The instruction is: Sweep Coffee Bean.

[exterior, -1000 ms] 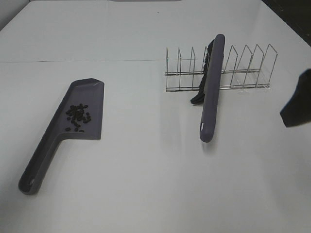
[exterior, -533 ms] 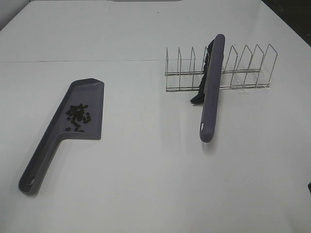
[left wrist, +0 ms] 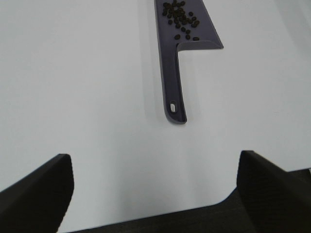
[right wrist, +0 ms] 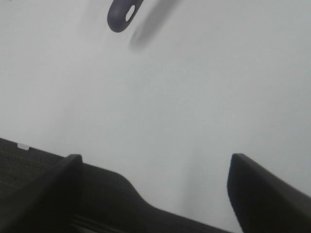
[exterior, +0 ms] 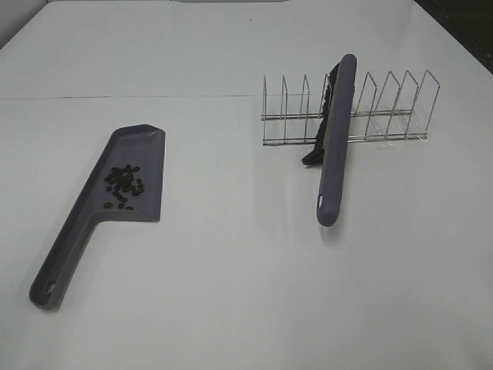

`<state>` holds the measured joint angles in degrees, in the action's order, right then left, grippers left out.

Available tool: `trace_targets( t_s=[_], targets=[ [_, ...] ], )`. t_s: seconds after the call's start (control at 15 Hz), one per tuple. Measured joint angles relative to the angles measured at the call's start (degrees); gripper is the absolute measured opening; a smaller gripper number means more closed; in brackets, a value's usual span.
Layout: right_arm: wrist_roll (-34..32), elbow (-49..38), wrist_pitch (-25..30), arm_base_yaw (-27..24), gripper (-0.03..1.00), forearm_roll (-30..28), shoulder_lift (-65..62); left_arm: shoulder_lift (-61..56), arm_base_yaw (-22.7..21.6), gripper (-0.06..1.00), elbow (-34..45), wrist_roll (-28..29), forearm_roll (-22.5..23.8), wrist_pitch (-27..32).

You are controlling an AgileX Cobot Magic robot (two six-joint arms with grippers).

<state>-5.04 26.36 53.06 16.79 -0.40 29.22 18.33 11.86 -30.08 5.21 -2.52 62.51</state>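
Note:
The coffee beans (exterior: 123, 185) lie in a loose cluster on the blade of a purple dustpan (exterior: 140, 148), which lies flat on the white table at the left. They also show in the left wrist view (left wrist: 181, 17), on the dustpan (left wrist: 177, 77). A purple brush (exterior: 337, 146) leans in a wire rack (exterior: 385, 138), with its handle end sticking out above the table. My left gripper (left wrist: 155, 194) is open and empty, well back from the dustpan handle. My right gripper (right wrist: 155, 194) is open and empty, back from the brush handle end (right wrist: 121, 12). Neither gripper shows in the exterior high view.
The white table (exterior: 231, 293) bears only the dustpan, the rack and the brush. Both wrist views show the table's near edge, with dark floor beyond it (right wrist: 29, 160).
The right arm, a dark shape at the right edge one second ago, has pulled back out of the exterior high view. Dustpan, beans and brush have not moved.

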Motion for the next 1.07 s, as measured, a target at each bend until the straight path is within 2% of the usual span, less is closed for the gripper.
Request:
trace_targets(
  t_s=[0.2,0.67,0.73,1.07],
  targets=[
    [0.00,0.00,0.00,0.00,0.76,0.06,-3.38,-3.90,0.00,0.83,0.00,-3.38,0.06,-0.57],
    [0.00,0.00,0.00,0.00,0.76,0.00,-8.37,-14.50,0.00,0.83,0.00,-3.61,0.06,-0.97],
    [1.03,0.00,0.00,0.00,0.76,0.00,-12.09,-17.99,0.00,0.83,0.06,-3.61,0.06,-1.03],
    [4.35,0.00,0.00,0.00,0.76,0.40,-24.98,-18.62,0.00,0.83,0.34,-3.61,0.11,-1.03]
  ],
)
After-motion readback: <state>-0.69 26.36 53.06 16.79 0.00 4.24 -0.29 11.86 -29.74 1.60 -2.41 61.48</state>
